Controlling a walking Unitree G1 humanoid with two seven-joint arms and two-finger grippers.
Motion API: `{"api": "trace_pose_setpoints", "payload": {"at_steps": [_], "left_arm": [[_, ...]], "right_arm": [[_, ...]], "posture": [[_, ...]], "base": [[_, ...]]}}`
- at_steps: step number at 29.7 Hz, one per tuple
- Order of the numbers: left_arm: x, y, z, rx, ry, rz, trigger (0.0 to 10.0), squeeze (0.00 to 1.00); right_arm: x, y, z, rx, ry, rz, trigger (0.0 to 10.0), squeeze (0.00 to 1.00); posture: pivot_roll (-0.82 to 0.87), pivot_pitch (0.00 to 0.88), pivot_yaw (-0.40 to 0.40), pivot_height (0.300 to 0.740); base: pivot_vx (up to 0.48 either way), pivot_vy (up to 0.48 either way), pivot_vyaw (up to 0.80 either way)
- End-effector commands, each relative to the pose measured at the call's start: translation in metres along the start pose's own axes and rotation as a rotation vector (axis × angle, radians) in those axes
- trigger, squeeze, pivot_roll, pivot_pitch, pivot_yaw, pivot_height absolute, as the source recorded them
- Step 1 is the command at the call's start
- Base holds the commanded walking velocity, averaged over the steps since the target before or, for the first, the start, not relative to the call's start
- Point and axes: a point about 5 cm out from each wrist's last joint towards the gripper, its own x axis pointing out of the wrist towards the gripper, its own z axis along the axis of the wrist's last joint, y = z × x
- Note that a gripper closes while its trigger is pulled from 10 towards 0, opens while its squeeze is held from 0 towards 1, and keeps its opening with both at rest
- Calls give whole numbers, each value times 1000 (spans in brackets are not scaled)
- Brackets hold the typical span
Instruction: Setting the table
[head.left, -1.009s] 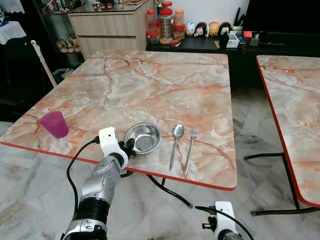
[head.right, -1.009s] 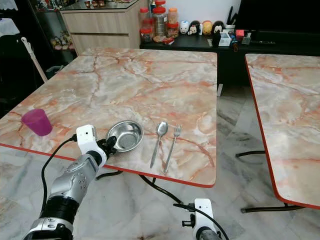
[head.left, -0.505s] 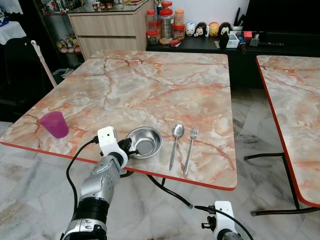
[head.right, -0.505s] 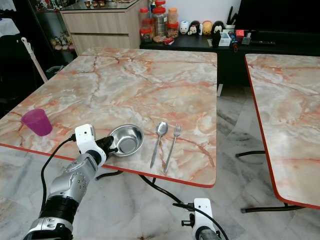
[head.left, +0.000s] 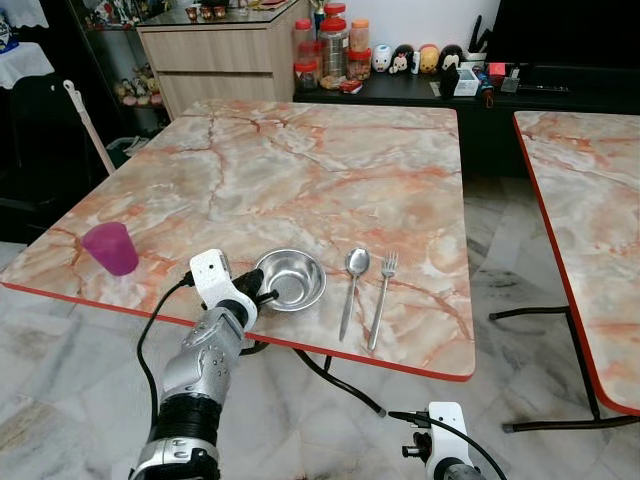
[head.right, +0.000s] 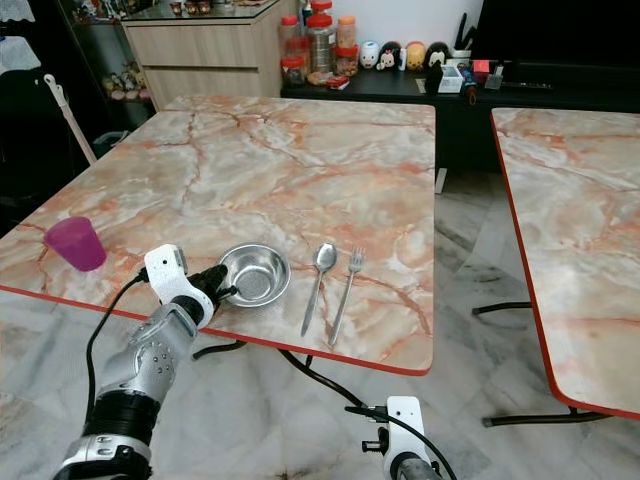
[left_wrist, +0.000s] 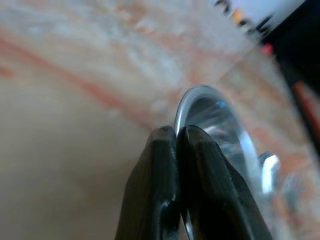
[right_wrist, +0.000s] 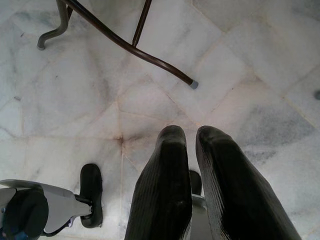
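Note:
A steel bowl (head.left: 291, 279) sits near the front edge of the marble table (head.left: 300, 170). My left gripper (head.left: 262, 296) is at the bowl's left side, shut on its rim; in the left wrist view the black fingers (left_wrist: 165, 185) pinch the bowl's rim (left_wrist: 200, 107). A spoon (head.left: 352, 285) and a fork (head.left: 381, 295) lie side by side just right of the bowl. A purple cup (head.left: 110, 248) stands upright at the table's front left. My right gripper (right_wrist: 185, 135) hangs low over the floor, slightly open and holding nothing.
A second marble table (head.left: 590, 230) stands to the right across a gap of tiled floor (head.left: 500, 270). Jars and figurines (head.left: 345, 50) line a dark sideboard behind the table. A white stick (head.left: 85, 125) leans at the left. A black table leg (right_wrist: 130, 45) crosses the floor below.
The bowl has slid slightly to the right with my left gripper on its rim, and the left wrist has swung a little to the left. The right arm has not moved.

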Motion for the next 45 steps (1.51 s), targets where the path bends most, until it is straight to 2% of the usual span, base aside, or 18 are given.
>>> {"api": "trace_pose_setpoints", "payload": {"at_steps": [1,7,8,9,13,20,29,32,45], "left_arm": [[1,-9,16,-42,-76,-43,0,0],[-1,-10,20,-78,-126,-48,0,0],[-1,-10,21,-90,-135,-49,3098,0],[-1,-10,21,-108,-143,-54,10000,0],[0,-14,25,-165,-187,-72,10000,0],[7,-29,40,-183,-282,-86,10000,0],[7,-27,42,-163,-300,-69,10000,0],[7,-25,44,-163,-309,-65,10000,0],[7,-24,51,-156,-333,-57,10000,0]], "right_arm": [[1,3,2,-14,2,13,10000,0],[1,5,2,-22,4,20,10000,0],[1,4,2,-22,4,20,10000,0],[1,4,2,-23,3,20,10000,0],[1,3,4,-22,-1,17,10000,0],[1,0,6,-1,-14,3,10000,0],[1,-5,3,26,10,-26,10000,0],[0,-5,3,17,7,-26,10000,0],[0,-4,3,16,-2,-32,10000,0]], "posture": [[44,0,41,714],[44,0,40,714],[43,0,40,714],[43,0,40,714],[38,0,38,714],[34,0,33,714],[25,0,33,714],[25,0,33,714],[29,0,40,714]], "base": [[0,0,0],[0,0,0],[0,0,0],[0,0,0],[0,0,0],[0,0,0],[0,-339,-119],[0,-444,-596],[0,-387,0]]}}
